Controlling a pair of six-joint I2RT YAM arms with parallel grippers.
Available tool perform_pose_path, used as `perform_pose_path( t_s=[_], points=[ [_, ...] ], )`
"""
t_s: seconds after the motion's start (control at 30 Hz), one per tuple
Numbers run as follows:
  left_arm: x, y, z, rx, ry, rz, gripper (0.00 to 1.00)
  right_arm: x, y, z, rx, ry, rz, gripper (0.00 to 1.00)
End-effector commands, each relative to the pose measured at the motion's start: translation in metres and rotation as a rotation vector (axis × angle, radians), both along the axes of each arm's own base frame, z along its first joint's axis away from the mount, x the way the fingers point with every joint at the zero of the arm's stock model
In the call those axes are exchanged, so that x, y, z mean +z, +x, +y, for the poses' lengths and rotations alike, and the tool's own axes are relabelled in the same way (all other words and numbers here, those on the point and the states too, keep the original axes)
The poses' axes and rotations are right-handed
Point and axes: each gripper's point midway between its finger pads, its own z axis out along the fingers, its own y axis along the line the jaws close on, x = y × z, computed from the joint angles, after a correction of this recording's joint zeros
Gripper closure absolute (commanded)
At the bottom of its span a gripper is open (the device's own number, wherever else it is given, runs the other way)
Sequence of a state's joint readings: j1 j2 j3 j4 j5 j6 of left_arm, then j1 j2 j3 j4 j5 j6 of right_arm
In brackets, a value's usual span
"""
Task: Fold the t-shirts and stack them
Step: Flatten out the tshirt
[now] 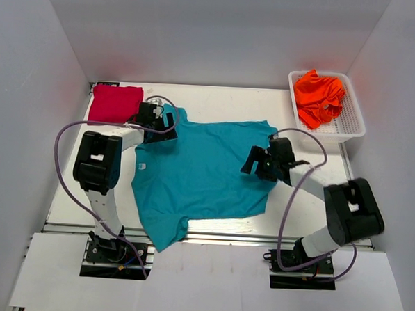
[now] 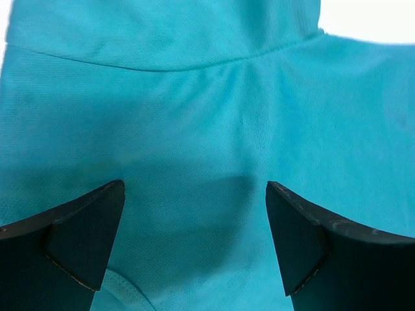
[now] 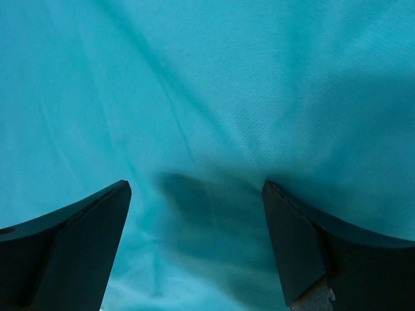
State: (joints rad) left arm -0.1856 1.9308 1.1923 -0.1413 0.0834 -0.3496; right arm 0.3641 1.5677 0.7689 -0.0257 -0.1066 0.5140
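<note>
White walls close on the left, right and far sides, with a pale surface [image 1: 224, 101] between them. Spread flat across its middle: teal t-shirt [image 1: 199, 172], neck to the left, hem to the right, lightly wrinkled. Lower sleeve reaching past the near edge of the surface, seemingly draped over the rail there, though hard to confirm from above. Upper sleeve pointing toward the far-left corner, near a folded red t-shirt [image 1: 115, 103] lying along the left edge. Bare strips open along the far edge and along the right edge beyond the hem. At the far-right corner, white slotted basket [image 1: 355, 125] holding a crumpled orange t-shirt [image 1: 320, 97], well apart from the teal one.

Over the upper sleeve, left end effector [image 1: 156, 120], spread wide apart and gripping nothing. From its wrist view, dark fingers [image 2: 84, 233] either side of teal cloth crossed by a curved seam, with a sliver of white surface at the top right corner. Over the hem side, right end effector [image 1: 257, 161], likewise spread wide with nothing clamped. From its wrist view, only teal cloth between and beyond the fingers, with a soft shadow under the gap. Contact with the cloth at either tip: cannot tell.
</note>
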Motion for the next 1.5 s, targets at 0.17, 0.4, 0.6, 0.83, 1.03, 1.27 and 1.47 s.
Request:
perform_pose_path(
  t_s=[0.17, 0.4, 0.6, 0.83, 1.03, 1.27, 1.47],
  points=[
    [0.011, -0.021, -0.024, -0.124, -0.086, 0.025, 0.00, -0.005, -0.079, -0.028, 0.056, -0.056, 0.083, 0.12],
    [0.097, 0.005, 0.000, -0.029, 0.015, -0.181, 0.00, 0.090, 0.015, -0.044, -0.093, -0.164, -0.261, 0.10],
    [0.098, 0.058, 0.000, -0.014, 0.074, -0.174, 0.00, 0.116, 0.073, -0.072, -0.304, -0.253, -0.312, 0.10],
    [0.077, 0.114, 0.003, 0.011, 0.154, -0.135, 0.00, 0.100, 0.133, -0.076, -0.274, -0.295, -0.245, 0.10],
    [0.051, 0.150, 0.001, 0.049, 0.165, -0.130, 0.00, 0.073, 0.186, -0.076, -0.265, -0.328, -0.197, 0.21],
    [0.021, 0.161, 0.008, 0.080, 0.202, -0.118, 0.00, 0.042, 0.223, -0.083, -0.290, -0.368, -0.144, 0.25],
    [-0.008, 0.152, 0.005, 0.065, 0.194, -0.053, 0.06, 0.018, 0.228, -0.096, -0.311, -0.401, -0.097, 0.32]
  ],
)
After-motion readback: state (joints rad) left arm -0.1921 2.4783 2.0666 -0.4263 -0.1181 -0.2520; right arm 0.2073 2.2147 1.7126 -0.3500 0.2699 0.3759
